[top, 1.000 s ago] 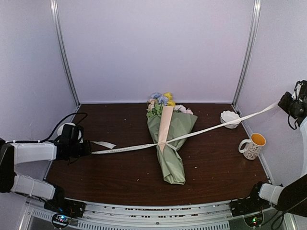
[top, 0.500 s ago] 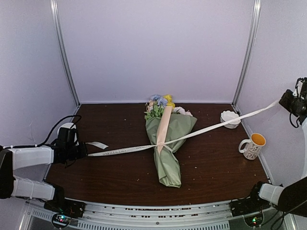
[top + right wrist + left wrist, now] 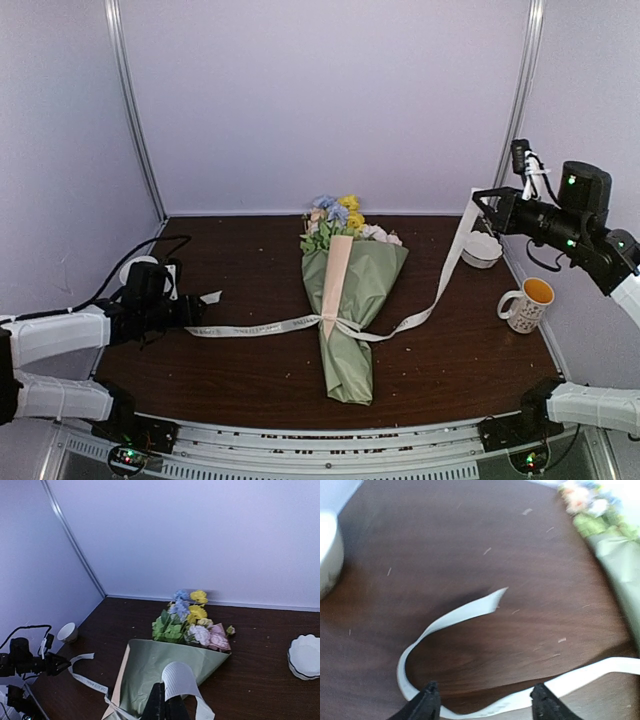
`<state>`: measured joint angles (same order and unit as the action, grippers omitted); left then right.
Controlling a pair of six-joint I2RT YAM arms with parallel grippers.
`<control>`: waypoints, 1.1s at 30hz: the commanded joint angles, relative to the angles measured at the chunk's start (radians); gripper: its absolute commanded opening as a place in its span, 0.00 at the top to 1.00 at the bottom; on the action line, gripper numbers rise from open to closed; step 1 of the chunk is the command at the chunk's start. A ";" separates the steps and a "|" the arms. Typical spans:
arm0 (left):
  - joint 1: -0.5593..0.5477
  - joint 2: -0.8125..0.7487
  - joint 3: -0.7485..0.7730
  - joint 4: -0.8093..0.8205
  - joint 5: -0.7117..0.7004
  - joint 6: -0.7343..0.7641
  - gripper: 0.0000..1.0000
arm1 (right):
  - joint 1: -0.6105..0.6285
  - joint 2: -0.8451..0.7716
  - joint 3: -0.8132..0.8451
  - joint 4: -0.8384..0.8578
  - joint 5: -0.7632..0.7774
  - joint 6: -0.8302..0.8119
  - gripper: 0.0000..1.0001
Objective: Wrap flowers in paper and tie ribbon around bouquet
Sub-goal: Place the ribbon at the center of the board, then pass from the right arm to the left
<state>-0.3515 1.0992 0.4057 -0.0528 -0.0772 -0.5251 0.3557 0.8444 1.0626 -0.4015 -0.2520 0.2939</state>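
Observation:
The bouquet [image 3: 345, 310] lies at the table's middle, flowers [image 3: 336, 214] pointing away, sage paper [image 3: 372, 268] with a tan edge around them. The cream ribbon [image 3: 262, 327] is tied about its waist. Its left tail lies slack on the wood [image 3: 451, 620], passing under my open left gripper [image 3: 485, 707] [image 3: 198, 313], whose jaws hold nothing. The right tail climbs to my right gripper [image 3: 482, 200], raised over the back right and shut on the ribbon's curled end [image 3: 181, 681]. In the right wrist view the right gripper [image 3: 165, 706] hangs above the bouquet [image 3: 150, 672].
A mug [image 3: 527, 303] with an orange inside stands at the right edge. A white scalloped dish [image 3: 480, 248] sits behind it. A small white cup [image 3: 133, 268] stands behind my left arm, near the left wall. Black cables trail by the left arm.
My left gripper opened and let the ribbon go; the ribbon went slack on the table. The right gripper swung inward from the far right, still gripping its end.

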 commanded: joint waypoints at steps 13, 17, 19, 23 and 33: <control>-0.632 0.123 0.503 0.285 0.481 0.502 0.18 | 0.629 0.359 0.370 0.122 -0.134 -0.100 1.00; -0.642 0.220 0.602 0.335 0.444 0.492 0.16 | 0.666 0.389 0.387 0.140 -0.142 -0.100 1.00; -0.642 0.258 0.627 0.386 0.477 0.473 0.18 | 0.680 0.394 0.384 0.156 -0.142 -0.097 1.00; -0.647 0.340 0.685 0.407 0.493 0.452 0.30 | 0.687 0.401 0.381 0.171 -0.146 -0.097 1.00; -0.649 0.391 0.749 0.382 0.452 0.436 1.00 | 0.689 0.349 0.329 0.148 -0.112 -0.122 0.96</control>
<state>-1.0004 1.5036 1.1137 0.2874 0.3786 -0.0803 1.0374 1.2423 1.4197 -0.2649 -0.3870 0.1963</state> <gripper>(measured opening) 0.033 0.009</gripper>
